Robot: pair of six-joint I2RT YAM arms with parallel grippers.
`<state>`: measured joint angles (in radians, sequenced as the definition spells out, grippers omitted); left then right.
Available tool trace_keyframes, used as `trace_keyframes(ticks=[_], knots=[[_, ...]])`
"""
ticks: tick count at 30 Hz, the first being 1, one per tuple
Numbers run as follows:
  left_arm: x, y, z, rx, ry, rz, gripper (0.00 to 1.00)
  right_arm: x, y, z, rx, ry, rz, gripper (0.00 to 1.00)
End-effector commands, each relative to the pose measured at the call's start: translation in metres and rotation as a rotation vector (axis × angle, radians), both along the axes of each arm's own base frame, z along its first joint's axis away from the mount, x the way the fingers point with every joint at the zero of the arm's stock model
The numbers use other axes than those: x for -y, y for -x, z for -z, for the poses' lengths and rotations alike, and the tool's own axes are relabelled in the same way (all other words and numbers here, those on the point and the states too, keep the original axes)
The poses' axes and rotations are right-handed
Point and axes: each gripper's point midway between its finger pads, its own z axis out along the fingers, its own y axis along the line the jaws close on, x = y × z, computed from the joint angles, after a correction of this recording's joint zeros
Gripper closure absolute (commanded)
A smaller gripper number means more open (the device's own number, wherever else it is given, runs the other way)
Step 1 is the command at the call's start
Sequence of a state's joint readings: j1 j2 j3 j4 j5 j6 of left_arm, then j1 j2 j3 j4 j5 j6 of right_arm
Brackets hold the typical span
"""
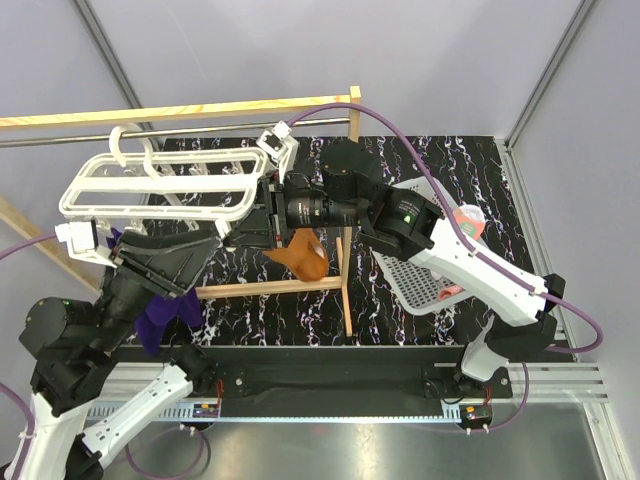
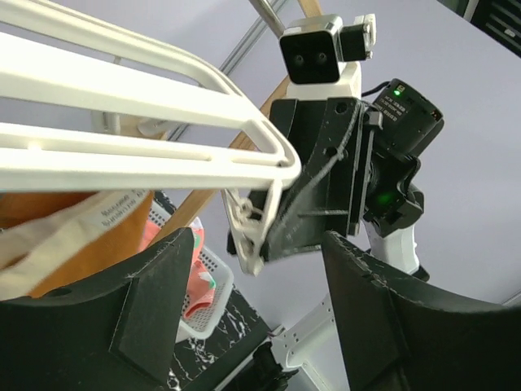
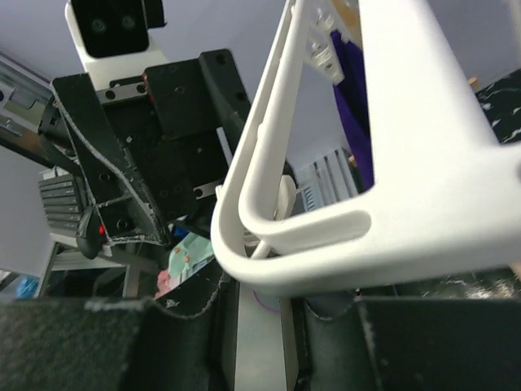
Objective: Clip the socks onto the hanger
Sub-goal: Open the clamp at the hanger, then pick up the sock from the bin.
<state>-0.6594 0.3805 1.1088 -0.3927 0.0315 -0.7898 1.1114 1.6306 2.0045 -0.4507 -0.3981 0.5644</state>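
Observation:
The white hanger [image 1: 160,190] hangs by its hook from a metal rod at the back left. My right gripper [image 1: 256,216] reaches to its right end, its jaws narrowly apart around a dangling white clip [image 2: 249,236]. The frame corner [image 3: 326,220] fills the right wrist view. My left gripper [image 2: 260,301] is open and empty just below that same corner, facing the right gripper. Coral-pink socks [image 1: 467,222] lie in the basket, and show in the left wrist view [image 2: 198,277]. A teal and pink sock patch [image 3: 183,261] shows low beyond the frame.
A white mesh basket [image 1: 415,275] sits at the right. An orange-brown sock [image 1: 305,255] and a purple sock [image 1: 165,315] hang from the hanger. A wooden rack [image 1: 345,200] with a metal rod [image 1: 60,140] spans the back.

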Motion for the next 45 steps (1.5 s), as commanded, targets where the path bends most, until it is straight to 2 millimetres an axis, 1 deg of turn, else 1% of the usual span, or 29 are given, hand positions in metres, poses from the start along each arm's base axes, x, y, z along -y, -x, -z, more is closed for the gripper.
trace_keyframes(ticks=[1, 2, 3, 4, 10, 16, 21, 24, 26, 27, 28, 29, 30, 31, 32, 33, 34, 35, 36, 38, 39, 40, 41, 42, 43, 44, 45], knots=[[0.007, -0.004, -0.022, 0.036, 0.086, 0.028, 0.30, 0.010, 0.021, -0.015, -0.072, -0.015, -0.098, 0.99], [0.006, -0.003, -0.027, 0.051, 0.102, 0.028, 0.30, 0.009, 0.022, -0.014, -0.079, -0.013, -0.105, 0.99], [0.009, -0.004, -0.025, 0.049, 0.103, 0.037, 0.30, 0.009, 0.023, -0.014, -0.083, -0.014, -0.111, 0.99], [0.008, -0.004, -0.027, 0.059, 0.113, 0.037, 0.29, 0.009, 0.024, -0.015, -0.090, -0.015, -0.120, 0.99], [0.010, -0.012, -0.019, 0.005, 0.111, 0.020, 0.31, 0.006, 0.026, -0.015, -0.101, -0.025, -0.144, 0.99], [0.014, -0.017, -0.019, -0.023, 0.130, 0.031, 0.38, 0.003, 0.025, -0.010, -0.115, -0.020, -0.158, 0.99], [0.017, -0.020, -0.017, -0.039, 0.126, 0.033, 0.41, 0.003, 0.026, -0.010, -0.110, -0.022, -0.163, 0.99], [0.016, -0.023, -0.017, -0.046, 0.135, 0.018, 0.48, 0.003, 0.025, -0.008, -0.110, -0.018, -0.162, 0.99], [0.015, -0.022, -0.017, -0.046, 0.137, 0.017, 0.57, 0.003, 0.025, -0.008, -0.110, -0.020, -0.162, 0.99], [0.009, -0.027, -0.018, -0.054, 0.151, -0.020, 0.61, 0.003, 0.025, -0.007, -0.110, -0.018, -0.162, 0.99], [0.007, -0.028, -0.017, -0.056, 0.156, -0.031, 0.68, 0.004, 0.024, -0.006, -0.110, -0.017, -0.160, 0.99], [0.005, -0.029, -0.017, -0.057, 0.163, -0.045, 0.72, 0.004, 0.024, -0.005, -0.111, -0.013, -0.158, 0.98], [0.004, -0.030, -0.018, -0.053, 0.167, -0.052, 0.82, 0.004, 0.021, -0.004, -0.109, -0.011, -0.149, 0.94], [0.002, -0.030, -0.018, -0.052, 0.165, -0.058, 0.92, 0.005, 0.021, -0.001, -0.112, -0.001, -0.143, 0.86], [0.001, -0.033, -0.017, -0.061, 0.164, -0.077, 1.00, 0.005, 0.018, 0.003, -0.113, 0.012, -0.124, 0.76], [0.000, -0.033, -0.016, -0.064, 0.162, -0.082, 1.00, 0.005, 0.010, 0.006, -0.098, 0.026, -0.080, 0.53], [0.000, -0.035, -0.013, -0.074, 0.154, -0.088, 1.00, 0.009, 0.007, 0.013, -0.101, 0.057, -0.053, 0.45], [-0.001, -0.037, -0.011, -0.080, 0.148, -0.100, 1.00, 0.011, 0.005, 0.017, -0.095, 0.075, -0.033, 0.40], [-0.002, -0.038, -0.009, -0.087, 0.145, -0.107, 1.00, 0.014, -0.003, 0.022, -0.075, 0.094, 0.016, 0.30], [-0.002, -0.041, -0.001, -0.100, 0.131, -0.122, 1.00, 0.025, -0.006, 0.037, -0.073, 0.144, 0.062, 0.26], [-0.002, -0.042, 0.000, -0.102, 0.125, -0.127, 1.00, 0.029, -0.012, 0.044, -0.056, 0.163, 0.103, 0.25], [-0.002, -0.043, 0.003, -0.108, 0.117, -0.131, 1.00, 0.040, -0.012, 0.055, -0.057, 0.196, 0.125, 0.24], [-0.002, -0.044, 0.006, -0.109, 0.103, -0.140, 1.00, 0.046, -0.012, 0.063, -0.053, 0.217, 0.143, 0.23], [-0.002, -0.046, 0.010, -0.113, 0.088, -0.145, 1.00, 0.053, -0.017, 0.072, -0.036, 0.243, 0.185, 0.23], [-0.002, -0.047, 0.012, -0.114, 0.075, -0.149, 1.00, 0.069, -0.014, 0.087, -0.039, 0.289, 0.209, 0.23], [-0.001, -0.048, 0.016, -0.111, 0.055, -0.153, 1.00, 0.079, -0.014, 0.095, -0.033, 0.316, 0.235, 0.24], [-0.001, -0.049, 0.020, -0.116, 0.038, -0.157, 1.00, 0.095, -0.021, 0.125, -0.032, 0.401, 0.296, 0.25]])
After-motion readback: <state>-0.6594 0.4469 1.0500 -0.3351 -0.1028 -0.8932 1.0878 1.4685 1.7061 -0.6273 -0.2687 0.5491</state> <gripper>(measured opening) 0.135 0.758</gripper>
